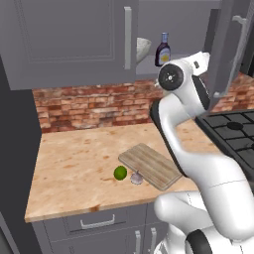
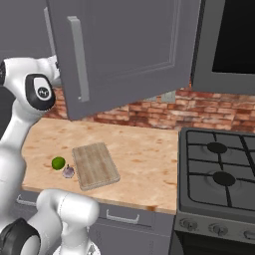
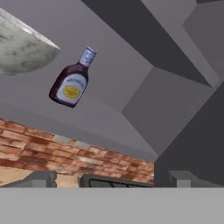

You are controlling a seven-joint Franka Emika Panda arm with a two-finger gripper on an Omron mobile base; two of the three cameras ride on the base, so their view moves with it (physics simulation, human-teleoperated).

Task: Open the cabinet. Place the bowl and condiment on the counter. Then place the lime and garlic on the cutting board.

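Sitting on the cabinet [image 1: 69, 39] shelf, at the left: the bowl [image 3: 24, 46], looking like stone, so probably heavy and stiff, maybe slippery on its curved wall; best taken at the rim, one finger inside and one outside. Standing just beside it to the right: the condiment [image 3: 71, 81], a slim dark bottle, probably light and hard, rather smooth; best taken around the body at the label, below the narrow neck. Right door standing open, left door closed. Lying lower on the counter [image 1: 74, 168]: the lime [image 1: 120, 172] and the garlic [image 1: 136, 177], touching or almost touching, just beside the left edge of the cutting board [image 1: 151, 165]; both small, round, likely rolling easily, the garlic seeming more delicate. Pointing up toward the shelf from below: the end effector [image 3: 113, 179], jaws spread fully wide, holding nothing, touching the inner side of the open right door, apart from both bottle and bowl.
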